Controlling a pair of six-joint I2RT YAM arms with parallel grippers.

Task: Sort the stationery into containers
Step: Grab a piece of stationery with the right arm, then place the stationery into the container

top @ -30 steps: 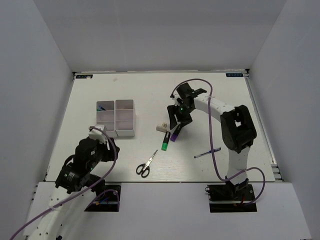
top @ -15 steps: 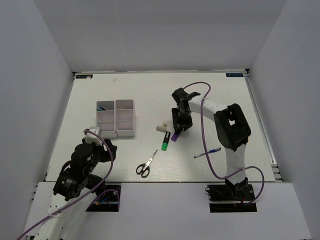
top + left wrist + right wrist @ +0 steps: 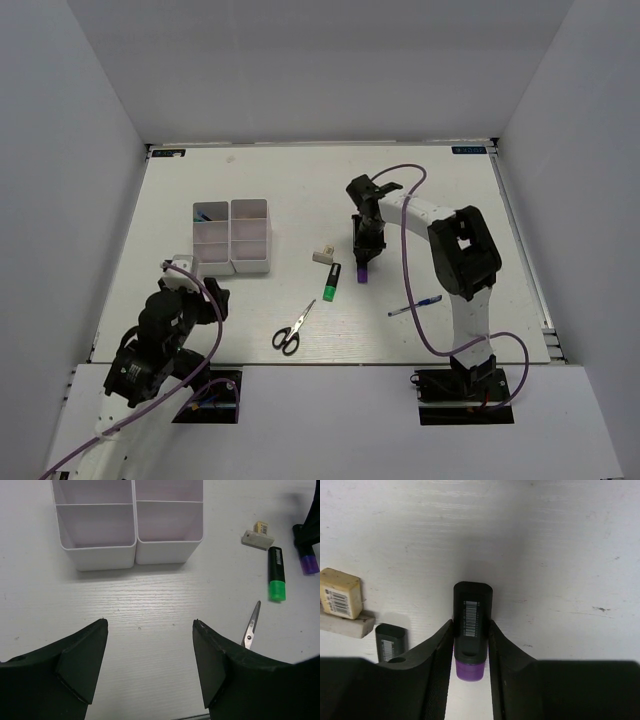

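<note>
Sorting under way: the purple highlighter (image 3: 471,612) is clamped across its black portion by the right gripper (image 3: 471,630), whose fingers are pressed against both long sides as the marker lies flat on the table (image 3: 300,190). The pinch is taken across the narrow width, judged to be so that the marker can be raised without rolling or slipping. The highlighter is found at mid-table, just beside the green highlighter (image 3: 331,282) and near the beige block (image 3: 339,599). It is well apart from the white tray (image 3: 167,555), into which it is presumably to be carried. The left gripper (image 3: 149,630) is held spread wide with nothing between its jaws, poised above the tabletop just in front of the tray's near wall and apparently kept out of the working arm's path. The scissors (image 3: 291,330) and the blue pen (image 3: 414,305) are seen unsorted on the table, nearer the arms' bases. No lift is yet shown.
</note>
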